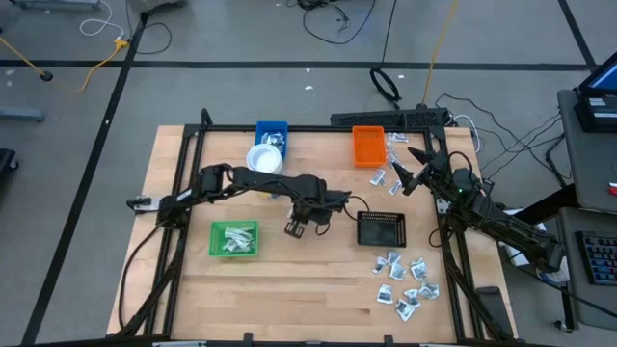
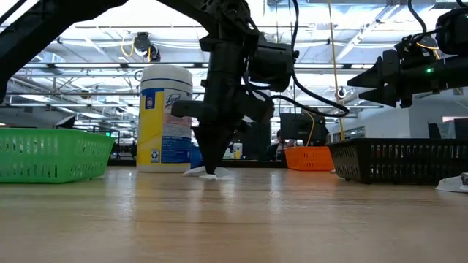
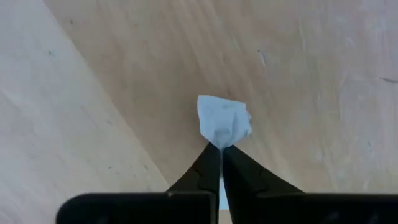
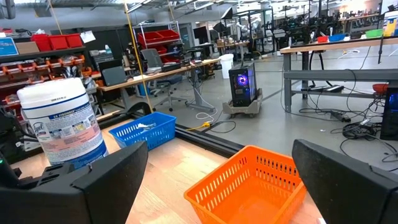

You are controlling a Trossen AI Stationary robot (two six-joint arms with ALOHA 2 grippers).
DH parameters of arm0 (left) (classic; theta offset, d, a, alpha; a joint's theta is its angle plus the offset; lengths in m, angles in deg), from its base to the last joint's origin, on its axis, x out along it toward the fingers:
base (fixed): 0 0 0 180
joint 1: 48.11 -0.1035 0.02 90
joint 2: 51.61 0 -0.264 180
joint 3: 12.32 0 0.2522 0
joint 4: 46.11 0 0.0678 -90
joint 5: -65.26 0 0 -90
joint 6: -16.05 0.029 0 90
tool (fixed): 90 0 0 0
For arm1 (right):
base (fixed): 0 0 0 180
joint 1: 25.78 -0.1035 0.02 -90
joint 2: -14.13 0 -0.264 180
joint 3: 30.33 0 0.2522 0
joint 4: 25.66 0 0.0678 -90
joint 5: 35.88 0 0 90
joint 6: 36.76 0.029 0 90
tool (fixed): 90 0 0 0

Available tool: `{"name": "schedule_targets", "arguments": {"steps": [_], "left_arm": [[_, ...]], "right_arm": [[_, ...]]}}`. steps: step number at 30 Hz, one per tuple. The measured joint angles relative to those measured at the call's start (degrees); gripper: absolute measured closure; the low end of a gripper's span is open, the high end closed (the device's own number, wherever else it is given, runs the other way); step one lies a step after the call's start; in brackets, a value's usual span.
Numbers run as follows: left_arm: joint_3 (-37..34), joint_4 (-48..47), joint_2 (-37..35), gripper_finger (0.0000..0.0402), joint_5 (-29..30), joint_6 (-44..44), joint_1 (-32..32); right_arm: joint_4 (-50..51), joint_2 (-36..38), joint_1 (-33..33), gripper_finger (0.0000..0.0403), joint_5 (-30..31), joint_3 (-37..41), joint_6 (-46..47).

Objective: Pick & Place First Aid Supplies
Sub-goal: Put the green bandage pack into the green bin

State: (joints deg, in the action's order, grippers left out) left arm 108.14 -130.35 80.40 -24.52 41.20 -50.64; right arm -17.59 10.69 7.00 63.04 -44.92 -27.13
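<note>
Pinching a small white packet (image 3: 224,121) across its middle, the left tool (image 1: 297,228) stands with its tips down on the pale wooden surface (image 1: 289,289), near the middle, between the green tray (image 1: 234,239) and the black tray (image 1: 382,229). The two dark fingers (image 3: 205,171) are pressed together on the packet, which looks crumpled and soft, like thin paper or foil, and it touches the wood. In the low view the same packet lies flat under the tips. The right tool (image 1: 413,166) hangs above the far right part of the surface, beside the orange tray (image 1: 367,146), and its fingers (image 4: 112,177) are spread wide with nothing between them. All trays are plastic baskets with a mesh wall; the green one holds several white packets (image 1: 232,237). A heap of white and silvery-grey packets (image 1: 407,284) lies on the near right part, and a few more packets (image 1: 388,175) lie near the orange tray. A white round tub (image 2: 167,117) with a blue and yellow label stands upright next to the blue tray (image 1: 272,130); the writing on the label is too small to read surely.
</note>
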Motion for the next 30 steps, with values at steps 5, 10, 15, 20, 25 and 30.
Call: {"name": "schedule_targets", "arguments": {"steps": [5, 10, 15, 20, 25, 30], "left_arm": [[4.6, -3.4, 0.1, 0.0388, 0.3, -6.7, 0.0], [12.3, -6.1, 0.1, 0.0393, 0.3, -12.6, 0.0], [18.9, -6.8, 0.0, 0.0397, -0.2, -22.0, 0.1], [20.3, -8.5, 0.0, 0.0395, -1.7, -27.5, 1.3], [13.9, -9.5, -5.3, 0.0396, 0.0, -28.9, 3.2], [-1.8, -1.7, -16.6, 0.0398, 1.3, -30.5, 5.1]], "right_arm": [[0.0, 0.0, 0.0, 0.0009, 0.0, 0.0, 0.0], [0.0, 0.0, 0.0, 0.0009, 0.0, 0.0, 0.0], [0.0, 0.0, 0.0, 0.0009, 0.0, 0.0, 0.0], [0.0, 0.0, 0.0, 0.0009, 0.0, 0.0, 0.0], [0.0, 0.0, 0.0, 0.0009, 0.0, 0.0, 0.0], [0.0, 0.0, 0.0, 0.0009, 0.0, 0.0, 0.0]]}}
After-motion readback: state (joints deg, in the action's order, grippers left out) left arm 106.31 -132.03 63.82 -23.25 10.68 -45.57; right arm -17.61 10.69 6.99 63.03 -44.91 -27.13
